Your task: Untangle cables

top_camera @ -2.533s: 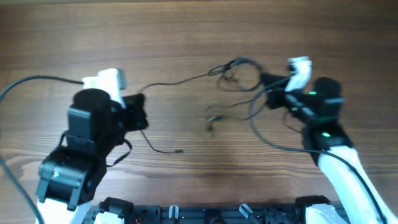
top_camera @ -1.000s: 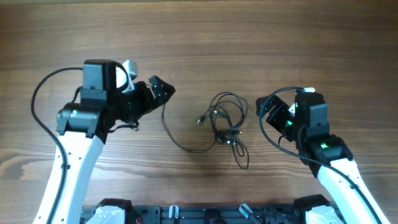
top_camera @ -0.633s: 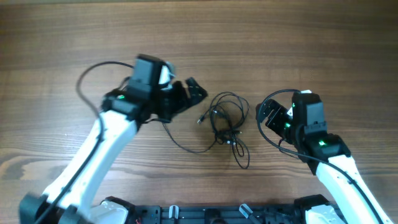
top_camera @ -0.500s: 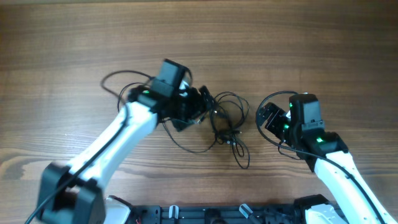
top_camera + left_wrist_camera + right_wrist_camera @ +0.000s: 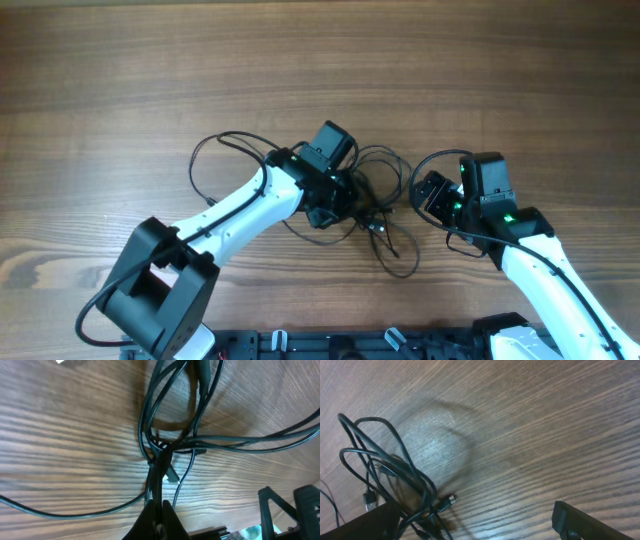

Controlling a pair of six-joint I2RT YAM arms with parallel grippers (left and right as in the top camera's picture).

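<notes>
Left tool (image 5: 159, 506) closed on the cables (image 5: 161, 453) at their knot; right tool (image 5: 432, 192) wide open, empty. We judge pulling could tighten it.

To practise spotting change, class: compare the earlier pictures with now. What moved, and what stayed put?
The left end effector swung from the far left to the centre and closed on the cables. Those cables, stretched out earlier, now lie bunched. The right end effector, open, came down and turned.

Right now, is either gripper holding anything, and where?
Left gripper pinches the cables right beside their crossing knot; right gripper is open, holding nothing.
</notes>
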